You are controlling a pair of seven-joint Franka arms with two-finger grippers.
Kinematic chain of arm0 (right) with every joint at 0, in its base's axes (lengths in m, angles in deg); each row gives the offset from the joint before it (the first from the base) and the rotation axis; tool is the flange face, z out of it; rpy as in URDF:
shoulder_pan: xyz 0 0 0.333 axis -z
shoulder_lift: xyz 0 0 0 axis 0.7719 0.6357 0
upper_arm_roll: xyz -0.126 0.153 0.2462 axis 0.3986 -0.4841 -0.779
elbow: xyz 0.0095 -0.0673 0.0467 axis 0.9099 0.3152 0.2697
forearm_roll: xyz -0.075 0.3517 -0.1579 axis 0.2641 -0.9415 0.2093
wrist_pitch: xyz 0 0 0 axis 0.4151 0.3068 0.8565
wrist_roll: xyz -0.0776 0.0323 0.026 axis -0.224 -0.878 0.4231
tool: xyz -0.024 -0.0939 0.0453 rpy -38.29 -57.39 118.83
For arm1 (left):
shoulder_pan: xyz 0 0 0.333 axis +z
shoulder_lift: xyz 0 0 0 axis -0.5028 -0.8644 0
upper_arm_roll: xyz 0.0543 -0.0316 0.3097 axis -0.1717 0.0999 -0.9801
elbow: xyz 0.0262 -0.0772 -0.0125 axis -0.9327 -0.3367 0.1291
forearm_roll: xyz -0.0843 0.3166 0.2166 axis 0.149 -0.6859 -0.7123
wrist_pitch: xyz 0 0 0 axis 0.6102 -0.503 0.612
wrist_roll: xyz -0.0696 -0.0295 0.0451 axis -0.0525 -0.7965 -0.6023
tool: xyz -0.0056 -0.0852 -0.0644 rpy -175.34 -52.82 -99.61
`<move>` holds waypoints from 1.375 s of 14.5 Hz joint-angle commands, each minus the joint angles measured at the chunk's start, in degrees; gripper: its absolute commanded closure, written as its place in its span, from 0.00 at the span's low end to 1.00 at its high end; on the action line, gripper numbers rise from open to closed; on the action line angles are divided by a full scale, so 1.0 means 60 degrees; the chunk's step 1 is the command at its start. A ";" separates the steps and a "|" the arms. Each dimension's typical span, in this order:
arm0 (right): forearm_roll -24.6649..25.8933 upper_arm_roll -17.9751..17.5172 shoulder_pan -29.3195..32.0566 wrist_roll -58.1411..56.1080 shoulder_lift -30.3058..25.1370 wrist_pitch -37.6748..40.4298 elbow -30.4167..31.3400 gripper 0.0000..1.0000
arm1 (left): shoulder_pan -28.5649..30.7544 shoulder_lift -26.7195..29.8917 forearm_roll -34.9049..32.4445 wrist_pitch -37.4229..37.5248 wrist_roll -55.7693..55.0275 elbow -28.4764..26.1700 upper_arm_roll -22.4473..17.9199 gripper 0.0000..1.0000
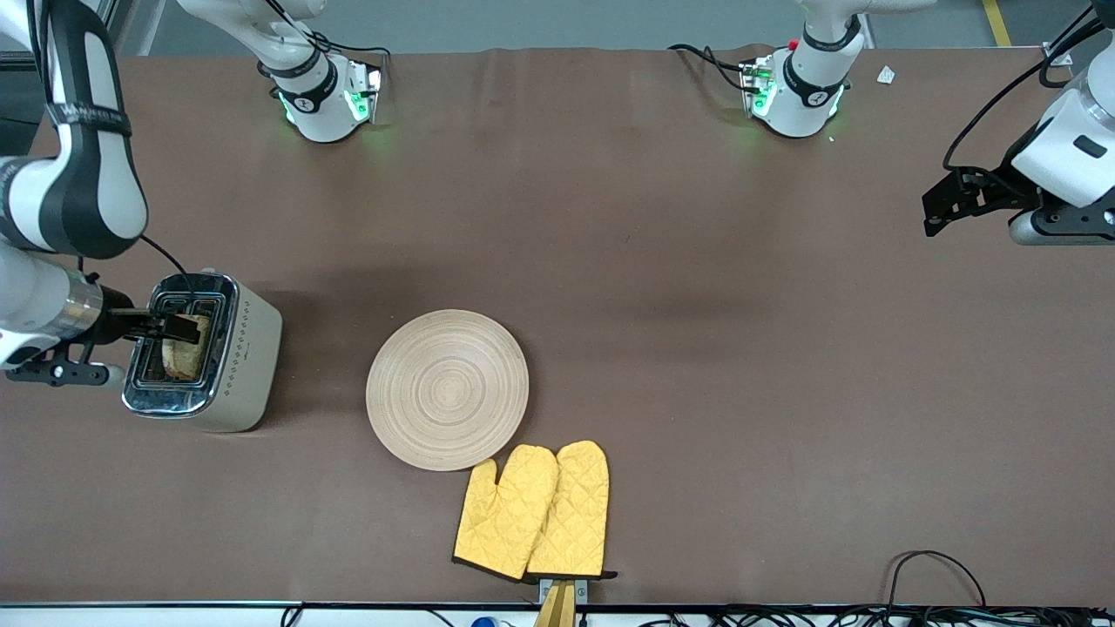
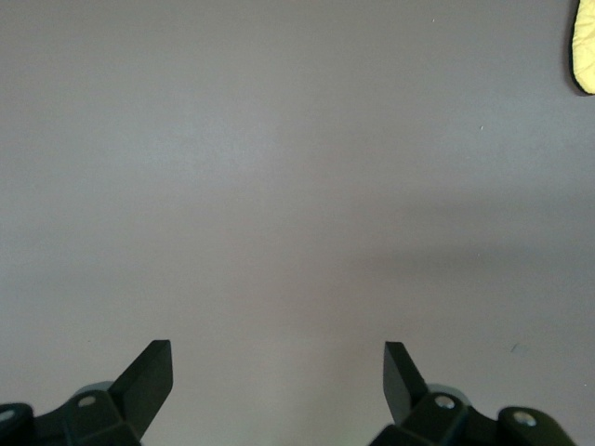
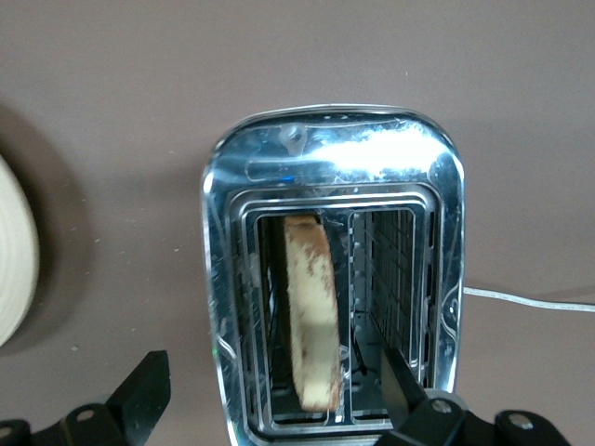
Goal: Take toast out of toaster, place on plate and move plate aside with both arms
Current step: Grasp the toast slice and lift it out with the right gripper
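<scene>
The toast (image 1: 185,353) stands upright in a slot of the silver toaster (image 1: 235,366) at the right arm's end of the table; it also shows in the right wrist view (image 3: 311,316). My right gripper (image 1: 179,326) is open just over the toaster's top (image 3: 276,376), its jaws spread wide to either side of the toast and not touching it. The round wooden plate (image 1: 447,389) lies flat beside the toaster, toward the table's middle, and its edge shows in the right wrist view (image 3: 14,251). My left gripper (image 1: 939,209) waits open and empty (image 2: 279,372) over bare table at the left arm's end.
Two yellow quilted oven mitts (image 1: 536,514) lie just nearer to the front camera than the plate, touching its rim; one tip shows in the left wrist view (image 2: 584,46). A white cord (image 3: 530,299) runs from the toaster. Brown tabletop (image 1: 740,348) spreads between plate and left gripper.
</scene>
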 commanded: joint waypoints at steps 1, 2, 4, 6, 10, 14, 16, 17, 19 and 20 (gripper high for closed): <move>-0.0137 -0.0114 0.0310 -0.0159 0.0296 -0.0139 -0.0031 0.00 | -0.0006 -0.0125 -0.0178 0.0183 -0.0146 0.0310 0.0036 0.00; -0.0137 -0.0114 0.0325 -0.0159 0.0428 -0.0139 -0.0032 0.19 | -0.0006 -0.0139 -0.0179 0.0139 -0.0132 0.0310 0.0036 0.00; -0.0137 -0.0114 0.0237 -0.0087 0.0488 -0.0081 -0.0032 0.98 | -0.0050 -0.0139 -0.0165 0.0139 -0.0132 0.0397 0.0050 0.00; -0.0137 -0.0114 0.0266 -0.0042 0.0503 -0.0052 -0.0032 1.00 | -0.0109 -0.0139 -0.0208 0.0153 -0.0190 0.0383 0.0399 0.00; -0.0137 -0.0172 0.0150 0.0060 0.0328 0.0689 -0.0599 1.00 | -0.0065 -0.0125 -0.0296 0.0226 -0.0336 0.0398 0.0548 0.00; -0.0196 -0.0348 -0.1121 0.2236 -0.0037 0.2658 -0.1643 1.00 | 0.0169 -0.0139 -0.0180 0.0241 -0.0322 0.0383 0.0431 0.00; -0.0210 -0.0378 -0.2087 0.3395 -0.0112 0.2571 -0.1643 1.00 | 0.0155 -0.0154 -0.0237 0.0241 -0.0235 0.0310 0.0417 0.00; -0.0225 -0.0378 -0.2571 0.3864 -0.0084 0.2426 -0.1614 1.00 | 0.0256 -0.0183 -0.0209 0.0241 -0.0220 0.0368 0.0402 0.00; -0.0676 -0.0363 -0.3392 0.4351 -0.0039 0.1549 -0.1410 1.00 | 0.0243 -0.0169 -0.0194 0.0241 -0.0263 0.0340 0.0416 0.00; -0.0911 -0.0363 -0.3642 0.4338 0.0004 0.1052 -0.1293 1.00 | 0.0243 -0.0169 -0.0194 0.0241 -0.0351 0.0310 0.0460 0.00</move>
